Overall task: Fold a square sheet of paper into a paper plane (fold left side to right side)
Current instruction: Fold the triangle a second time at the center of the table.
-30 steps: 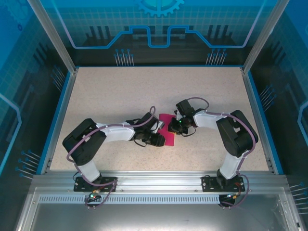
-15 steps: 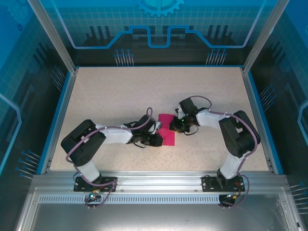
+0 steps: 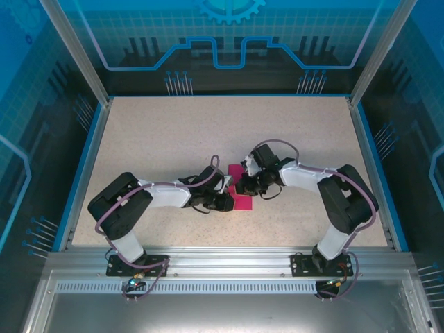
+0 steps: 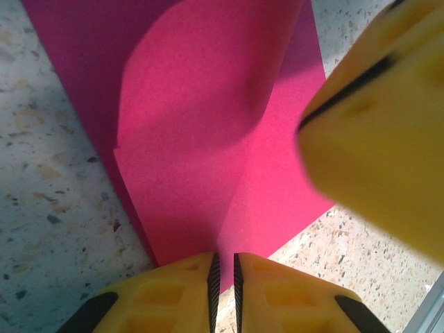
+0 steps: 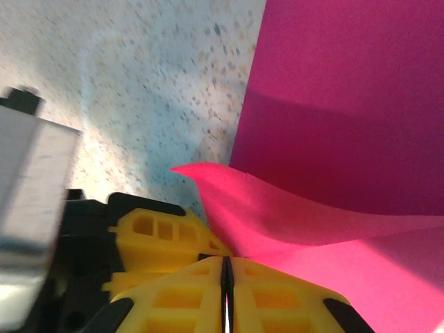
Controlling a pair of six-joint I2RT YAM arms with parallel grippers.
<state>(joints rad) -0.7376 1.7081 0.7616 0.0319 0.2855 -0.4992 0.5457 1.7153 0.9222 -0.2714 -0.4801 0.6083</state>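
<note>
Now the right hand (image 5: pixel 225 270) pinches a raised flap of the pink paper (image 5: pixel 347 90) to fold it, while the left hand (image 4: pixel 223 267) closes on its edge.

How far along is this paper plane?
Done: one side of the square sheet of paper is lifted and curling over. In hand: the right hand pinches that flap, and the left hand is closing on an edge. Left: flattening this fold, then all the rest; no dart shape yet.
</note>
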